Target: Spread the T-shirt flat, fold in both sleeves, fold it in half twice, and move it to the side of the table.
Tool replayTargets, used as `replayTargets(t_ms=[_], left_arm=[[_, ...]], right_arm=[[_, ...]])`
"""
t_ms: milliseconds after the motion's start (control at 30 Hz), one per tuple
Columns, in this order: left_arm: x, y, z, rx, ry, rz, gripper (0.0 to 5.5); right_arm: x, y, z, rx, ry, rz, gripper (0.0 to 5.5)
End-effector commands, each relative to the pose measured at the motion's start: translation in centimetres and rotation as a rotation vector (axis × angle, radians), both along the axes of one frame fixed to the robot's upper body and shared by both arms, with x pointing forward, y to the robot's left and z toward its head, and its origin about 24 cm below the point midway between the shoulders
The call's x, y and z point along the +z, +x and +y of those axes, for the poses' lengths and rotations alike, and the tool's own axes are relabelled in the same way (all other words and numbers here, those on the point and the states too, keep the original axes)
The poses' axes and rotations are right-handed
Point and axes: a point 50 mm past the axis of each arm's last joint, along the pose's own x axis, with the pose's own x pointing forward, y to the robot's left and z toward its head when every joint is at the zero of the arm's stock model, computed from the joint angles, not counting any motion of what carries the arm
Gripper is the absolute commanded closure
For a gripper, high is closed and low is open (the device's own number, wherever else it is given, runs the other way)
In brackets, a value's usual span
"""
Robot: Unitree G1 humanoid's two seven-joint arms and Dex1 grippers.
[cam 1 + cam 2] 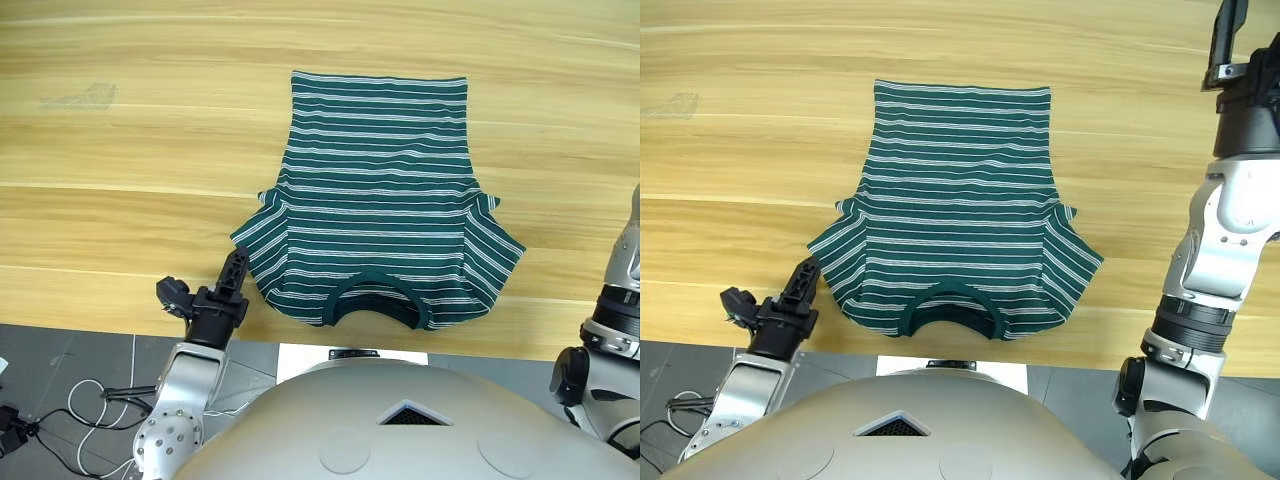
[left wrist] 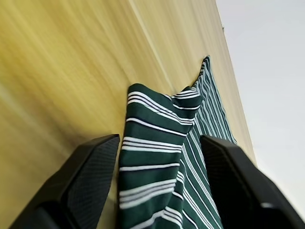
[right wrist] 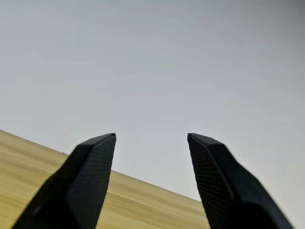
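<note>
At the table's (image 1: 120,150) near edge, the left gripper (image 1: 203,272), fingers spread, sits just beside the left sleeve (image 1: 255,225) of the striped T-shirt (image 1: 380,200), which lies flat mid-table, collar nearest the robot. The right gripper (image 3: 152,138) hangs high, fingers apart. Sleeve-folding looks to be the step in hand. The next move calls for pinching that sleeve and carrying it inward.

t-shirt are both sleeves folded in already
No, the T-shirt lies spread on the table with the left sleeve and the right sleeve both sticking out sideways from the body.
</note>
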Motion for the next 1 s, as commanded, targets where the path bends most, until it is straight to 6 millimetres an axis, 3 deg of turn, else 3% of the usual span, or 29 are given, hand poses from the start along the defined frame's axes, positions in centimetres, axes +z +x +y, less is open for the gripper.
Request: replayTargets(t_ms=[33, 467, 1000], left_arm=[[-1.1, 0.8, 0.4, 0.0, 0.054, 0.014, 2.37], [-3.6, 1.9, 0.4, -0.003, 0.098, 0.029, 2.37], [-3.8, 2.4, 1.6, 0.045, 0.1, 0.014, 4.94]], right_arm=[[0.1, 0.2, 0.3, 0.011, -0.001, 0.009, 2.72], [-0.4, 0.6, 0.1, 0.013, -0.006, 0.027, 2.72], [-0.7, 1.0, 0.1, 0.01, -0.012, 0.022, 2.72]])
